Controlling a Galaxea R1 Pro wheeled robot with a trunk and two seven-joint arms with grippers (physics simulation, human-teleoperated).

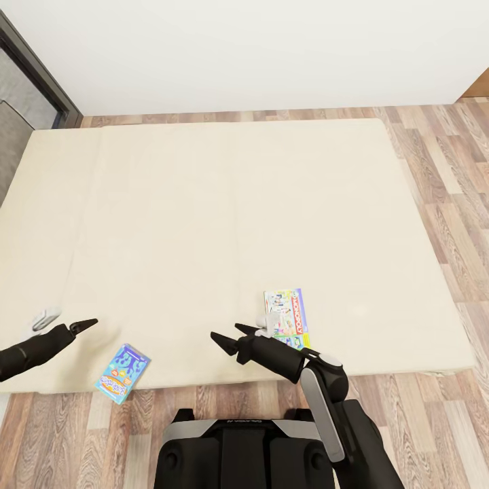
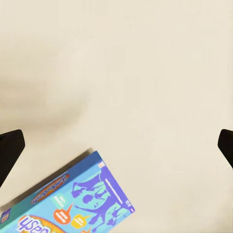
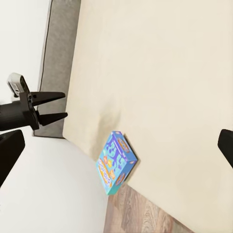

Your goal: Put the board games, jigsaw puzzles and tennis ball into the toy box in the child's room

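— Where are the games from where you stand?

— Both on the bed (image 1: 204,204), at the near edge. The small blue board game (image 1: 123,373) lies just below and to the right of the left hand (image 1: 87,324), one corner hanging over the mattress edge. The Monopoly box (image 1: 291,317) lies flat just past the right hand (image 1: 229,336), partly behind its wrist.

— Are the hands holding anything?

— No. Both have their fingers spread wide and empty, hovering above the mattress.

— So what would you do?

— I'd take the blue one first: turn the left wrist to square up with its short sides, drop over it, and close gently. It's perched at the edge, so a nudge could tip it onto the floor.
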